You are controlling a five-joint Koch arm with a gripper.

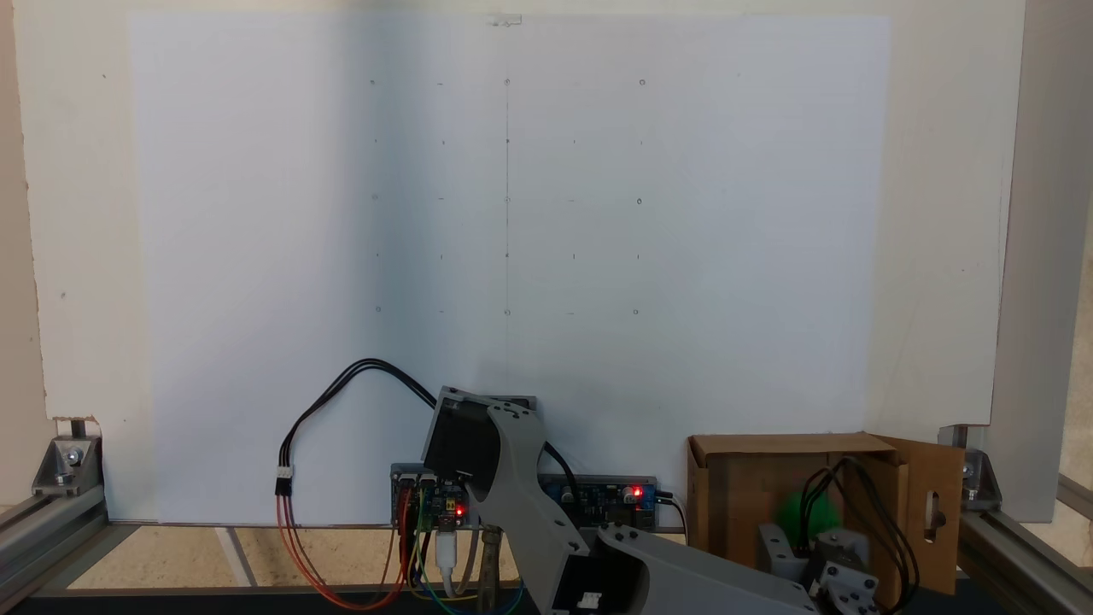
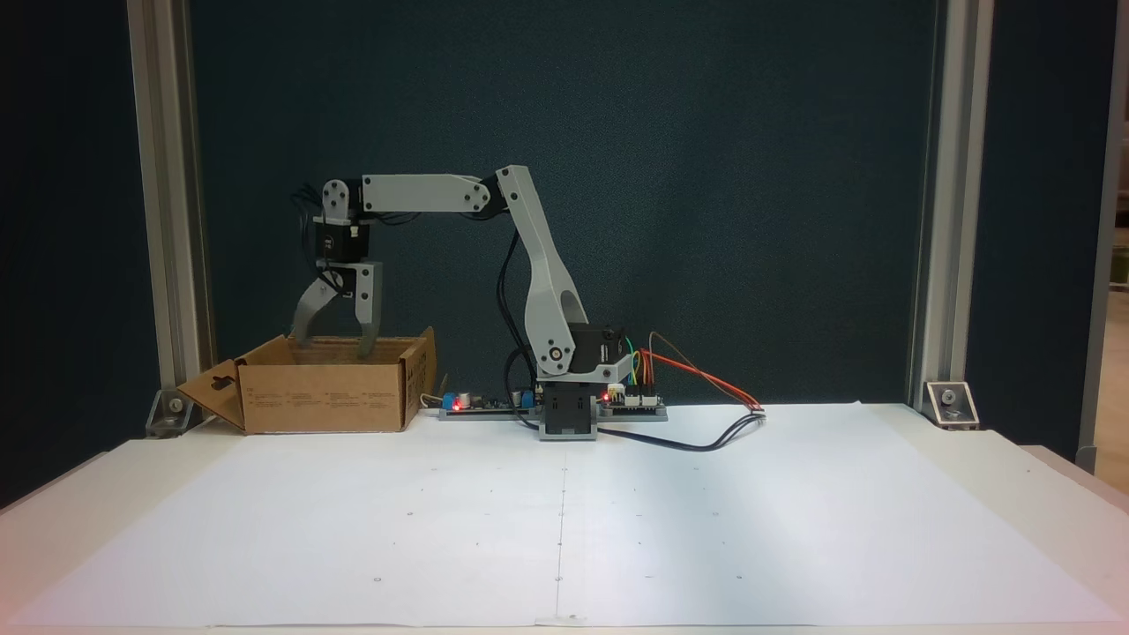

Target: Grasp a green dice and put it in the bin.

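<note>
The bin (image 2: 326, 401) is a brown cardboard box at the left of the table, with a slotted flap hanging open on its left side. My gripper (image 2: 333, 344) hangs straight down over it, open, jaws spread wide, with both tips dipped just inside the rim and nothing between them. In the other fixed view, the green dice (image 1: 807, 511) shows as a blurred green patch inside the bin (image 1: 743, 478), below the wrist and partly behind the black cables.
The arm's base (image 2: 567, 414) and its circuit boards (image 2: 481, 404) stand right of the box. Loose wires (image 2: 706, 423) trail over the white paper sheet (image 2: 564, 529) marked with small dots. Aluminium posts (image 2: 168, 220) frame both sides.
</note>
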